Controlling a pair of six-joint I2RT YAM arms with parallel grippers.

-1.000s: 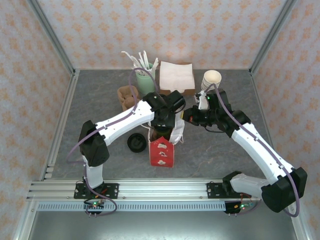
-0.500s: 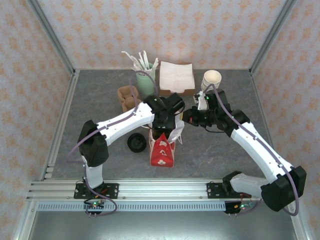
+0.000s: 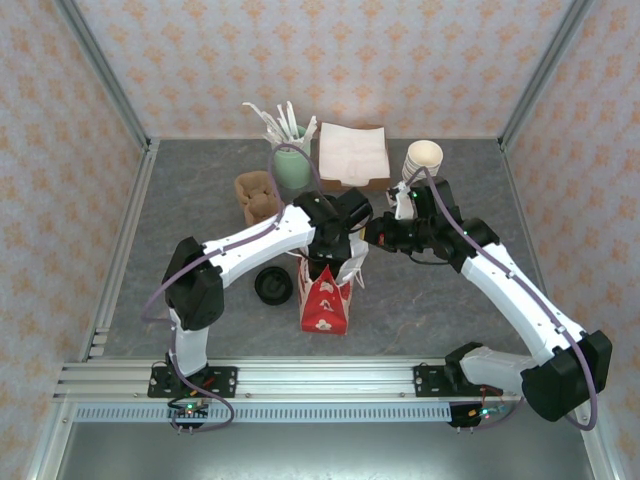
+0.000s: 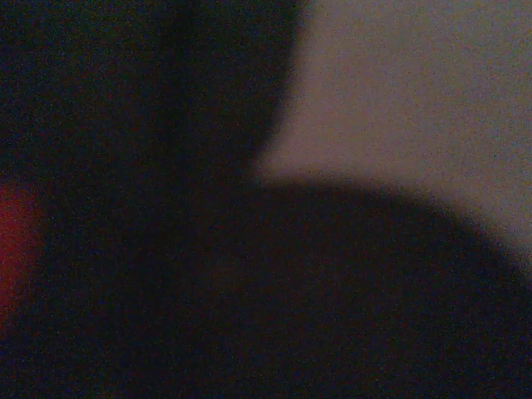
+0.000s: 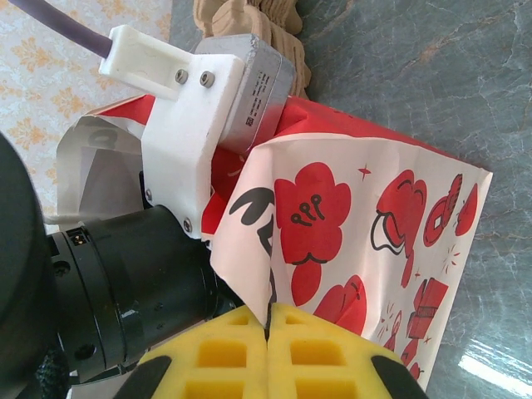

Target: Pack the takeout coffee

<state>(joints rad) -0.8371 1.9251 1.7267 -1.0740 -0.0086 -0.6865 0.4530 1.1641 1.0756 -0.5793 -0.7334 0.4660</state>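
Top view, frame centre: the red-and-white paper bag [image 3: 325, 300] is standing upright, mouth upward. The left gripper [image 3: 325, 264] is hanging nose-down inside that mouth, its jaws hidden by paper, so their spread and any hold cannot be told. The takeout coffee [image 4: 349, 299] is judged to be the dark rounded mass low in the left wrist view, lying directly beneath that gripper inside the bag; too blurred to confirm. The right gripper [image 5: 268, 328] is pinching the bag's white rim, pads fully closed, on the mouth's right side. Judgement: the next move is opening the left gripper inside the bag, the left arm being nearer
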